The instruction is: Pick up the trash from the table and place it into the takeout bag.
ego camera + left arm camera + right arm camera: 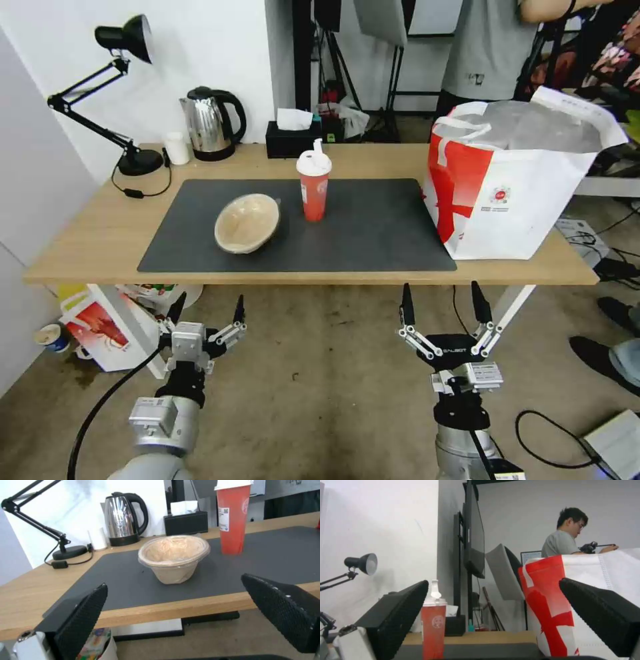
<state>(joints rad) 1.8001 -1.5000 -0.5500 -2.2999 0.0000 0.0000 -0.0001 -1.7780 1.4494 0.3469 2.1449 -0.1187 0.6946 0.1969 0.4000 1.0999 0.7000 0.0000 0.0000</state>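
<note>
The left claw [207, 310] and the right claw [443, 304] are held low in front of the counter [87, 233], above the floor and short of its near edge; both are spread wide open and nothing is gripped. In the left wrist view the left claw's fingers [81, 616] are seen apart, framing the tan bowl [173, 557]. On the dark mat [373, 227] the bowl [247, 223] stands upright, its opening facing up. Just beside it, toward the right, the red cup [314, 184] stands upright with its white lid on. The bag [517, 177] stands open at the counter's right end, its base partly over the mat's edge, well apart from the cup. At the back of the counter a kettle [210, 123], a lamp [113, 93] and a tissue box [292, 137] are lined up.
</note>
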